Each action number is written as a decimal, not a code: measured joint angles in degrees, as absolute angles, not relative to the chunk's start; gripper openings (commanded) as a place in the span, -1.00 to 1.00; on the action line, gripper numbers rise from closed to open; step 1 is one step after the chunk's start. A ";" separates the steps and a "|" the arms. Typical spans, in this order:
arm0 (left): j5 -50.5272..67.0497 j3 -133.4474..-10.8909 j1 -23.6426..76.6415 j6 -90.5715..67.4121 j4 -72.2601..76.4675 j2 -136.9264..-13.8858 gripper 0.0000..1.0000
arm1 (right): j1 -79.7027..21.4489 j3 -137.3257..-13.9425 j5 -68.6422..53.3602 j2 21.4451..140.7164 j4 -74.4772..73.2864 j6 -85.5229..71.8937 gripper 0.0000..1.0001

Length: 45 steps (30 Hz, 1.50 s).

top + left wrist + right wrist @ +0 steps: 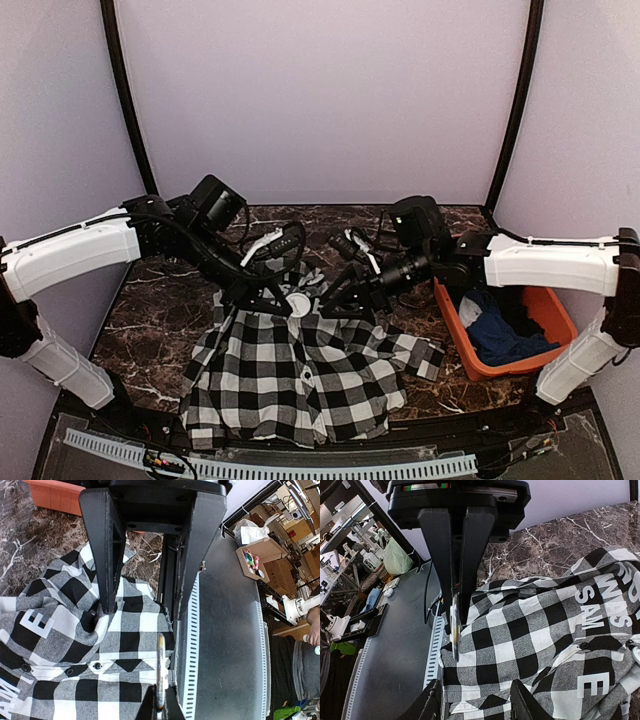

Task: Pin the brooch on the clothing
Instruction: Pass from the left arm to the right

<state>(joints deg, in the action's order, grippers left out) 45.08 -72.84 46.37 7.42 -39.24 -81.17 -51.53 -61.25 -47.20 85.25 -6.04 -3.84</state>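
left end effector (457, 599) around brooch (454, 630)

The brooch (455, 630) pinched in my left gripper (457, 596) shows only its thin edge; I cannot make out its face or pin. From above, the tips of my left gripper (145, 612) and the right one show against the checks of the shirt (300, 370). Its white lettering runs off the wrist pictures' edges. My right arm hides the far rim of the orange bin (550, 310).

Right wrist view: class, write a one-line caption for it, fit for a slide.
Left gripper shut on a silvery brooch, over the edge of the checked shirt.
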 measured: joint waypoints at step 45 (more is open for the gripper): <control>39.88 -58.96 42.94 -1.19 -21.82 -67.94 0.97 | -54.11 -45.01 -41.60 83.18 31.70 -19.92 -1.00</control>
<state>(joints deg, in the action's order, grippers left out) 39.88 -58.96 42.94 -1.19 -21.82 -67.94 -54.11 -45.01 -41.60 83.18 31.70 -19.92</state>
